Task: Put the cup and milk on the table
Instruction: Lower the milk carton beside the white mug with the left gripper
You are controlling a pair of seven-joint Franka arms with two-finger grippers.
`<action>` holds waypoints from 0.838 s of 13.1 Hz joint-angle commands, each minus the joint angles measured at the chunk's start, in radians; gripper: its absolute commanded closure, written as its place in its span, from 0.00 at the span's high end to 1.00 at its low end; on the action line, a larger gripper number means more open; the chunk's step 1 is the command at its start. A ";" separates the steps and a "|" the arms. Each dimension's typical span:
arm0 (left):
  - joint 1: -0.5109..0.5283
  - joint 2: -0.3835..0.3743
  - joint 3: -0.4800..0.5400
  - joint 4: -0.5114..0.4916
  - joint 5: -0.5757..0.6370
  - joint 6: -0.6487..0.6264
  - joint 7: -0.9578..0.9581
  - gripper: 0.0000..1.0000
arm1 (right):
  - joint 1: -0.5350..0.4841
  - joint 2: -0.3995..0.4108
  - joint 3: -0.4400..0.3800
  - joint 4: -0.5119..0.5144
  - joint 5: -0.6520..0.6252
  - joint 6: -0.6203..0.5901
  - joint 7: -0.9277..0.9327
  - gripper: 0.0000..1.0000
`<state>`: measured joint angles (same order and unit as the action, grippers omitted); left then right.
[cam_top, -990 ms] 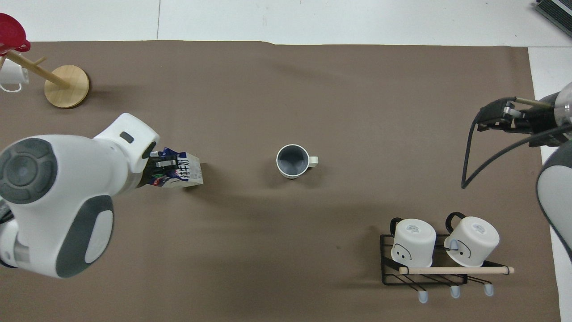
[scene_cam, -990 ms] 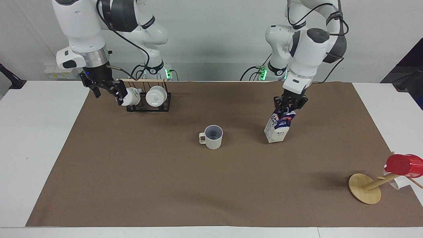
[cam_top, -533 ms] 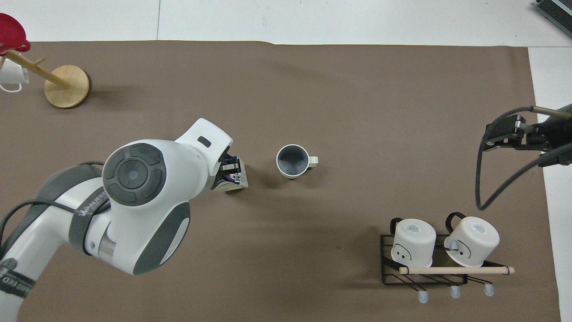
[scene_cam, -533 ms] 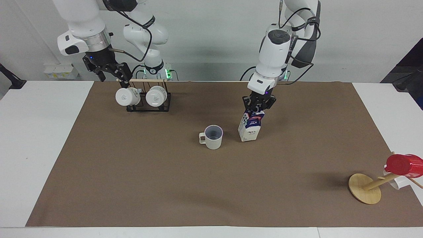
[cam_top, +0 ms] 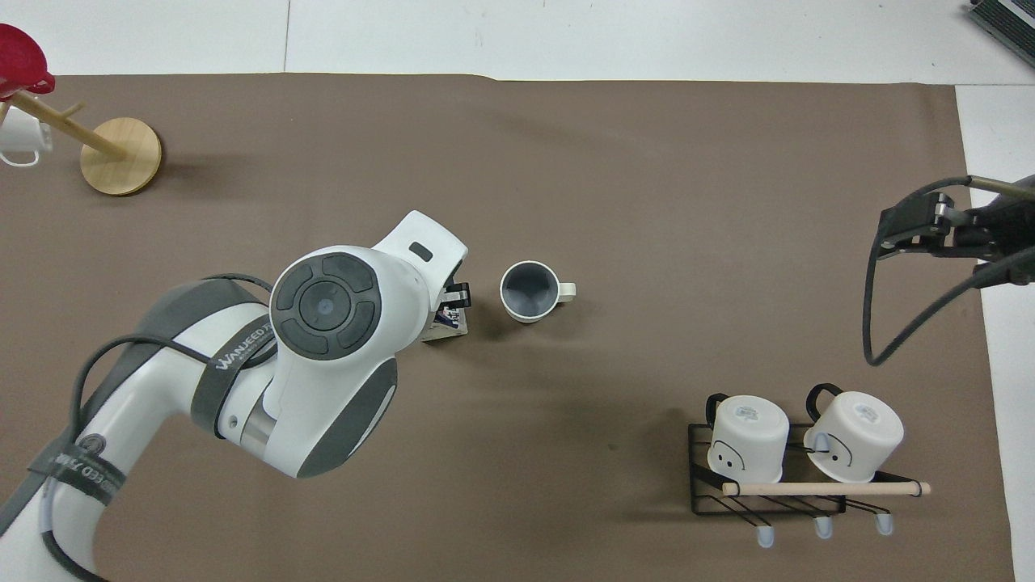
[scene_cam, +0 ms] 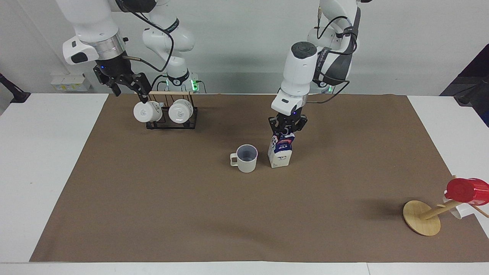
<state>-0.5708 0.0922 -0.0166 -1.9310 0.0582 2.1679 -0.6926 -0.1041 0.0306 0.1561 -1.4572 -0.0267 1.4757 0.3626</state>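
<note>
Standing together — one cup [scene_cam: 246, 158], one milk [scene_cam: 280, 151]

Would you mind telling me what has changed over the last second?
The left hand, shut on the milk at its top, has carried it along the table from the left arm's end to right beside the cup, tilted before, now upright. The right hand rose a little and hangs high above the table. Cup, rack mugs and mug tree stayed put.
</note>
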 commanded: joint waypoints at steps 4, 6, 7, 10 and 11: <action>-0.023 0.024 0.015 0.029 0.034 -0.011 -0.028 0.87 | -0.011 0.002 -0.001 0.001 0.024 0.014 -0.024 1.00; -0.027 0.024 0.015 0.030 0.035 -0.025 -0.030 1.00 | -0.009 0.002 -0.001 0.001 0.024 0.015 -0.027 1.00; -0.034 0.017 0.018 0.030 0.034 -0.026 -0.028 1.00 | -0.009 0.002 -0.001 0.001 0.025 0.015 -0.030 1.00; -0.024 -0.044 0.015 0.067 0.032 -0.139 -0.016 1.00 | -0.009 0.002 -0.001 0.001 0.024 0.018 -0.034 1.00; -0.020 -0.075 0.020 0.076 0.031 -0.178 -0.011 1.00 | -0.009 0.002 -0.001 0.001 0.024 0.018 -0.033 1.00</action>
<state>-0.5789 0.0775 -0.0158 -1.8800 0.0605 2.0835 -0.6952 -0.1041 0.0306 0.1554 -1.4572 -0.0259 1.4767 0.3626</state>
